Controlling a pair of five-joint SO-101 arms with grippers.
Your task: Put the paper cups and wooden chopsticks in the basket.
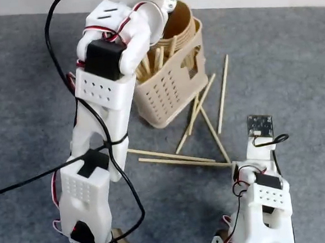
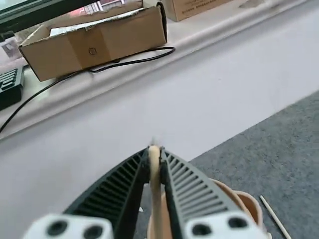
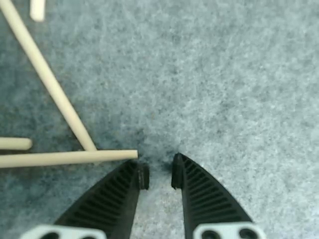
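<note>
A beige perforated basket stands on the grey carpet with paper cups and several chopsticks inside. My left gripper is raised over the basket, shut on a wooden chopstick that points down. Several more chopsticks lie scattered on the carpet beside and in front of the basket. My right gripper sits low over the carpet with a narrow gap and nothing between its fingers. Its tips are just past the end of one lying chopstick, which lies over the end of a diagonal one.
The left arm towers over the basket's near left side, trailing black cable. A cardboard box and a black cord lie on a ledge beyond the carpet. Open carpet extends to the right.
</note>
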